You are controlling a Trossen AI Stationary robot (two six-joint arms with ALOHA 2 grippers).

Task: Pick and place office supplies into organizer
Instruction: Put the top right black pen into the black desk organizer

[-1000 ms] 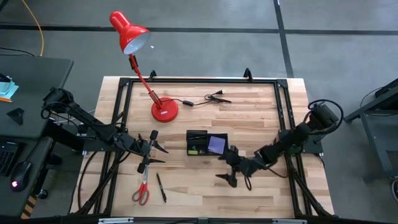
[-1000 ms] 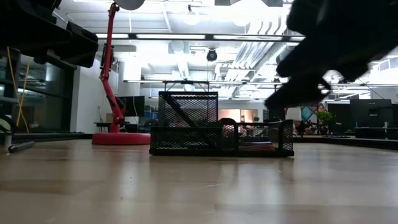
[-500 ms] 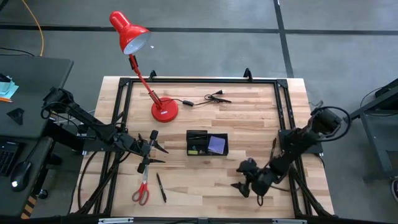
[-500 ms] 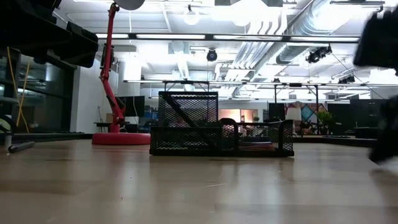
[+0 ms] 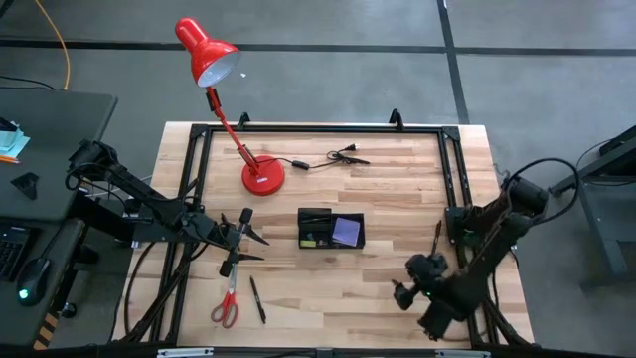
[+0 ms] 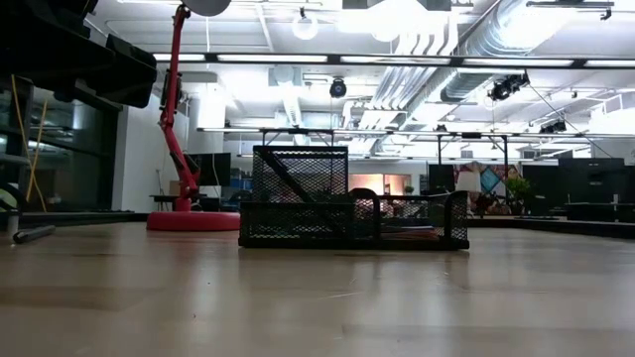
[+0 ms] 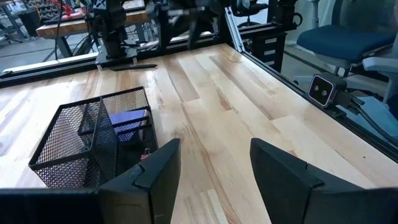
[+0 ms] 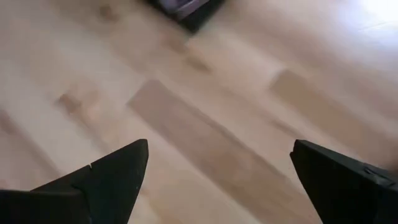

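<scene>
The black mesh organizer (image 5: pixel 330 229) stands mid-table and holds a purple sticky pad (image 5: pixel 347 231) in its right compartment; the pad also shows in the left wrist view (image 7: pixel 127 121) inside the organizer (image 7: pixel 87 143). In the low view a dark thin thing leans inside the organizer's tall compartment (image 6: pixel 288 177). Red-handled scissors (image 5: pixel 227 304) and a black pen (image 5: pixel 257 299) lie flat near the near-left edge. My left gripper (image 5: pixel 244 239) hovers open, left of the organizer. My right gripper (image 5: pixel 404 292) is open above bare wood near the near-right corner. No pink pad shows.
The red desk lamp's base (image 5: pixel 263 177) stands far-left of the organizer, with a black cable and plug (image 5: pixel 333 157) beside it. A black metal frame (image 5: pixel 452 179) runs along the table's edges. Bare wood lies between the organizer and the right gripper.
My right gripper has drawn back from just near-right of the organizer toward the table's near-right corner and has left the low view. The left arm, the organizer, the scissors and the pen have stayed where they were.
</scene>
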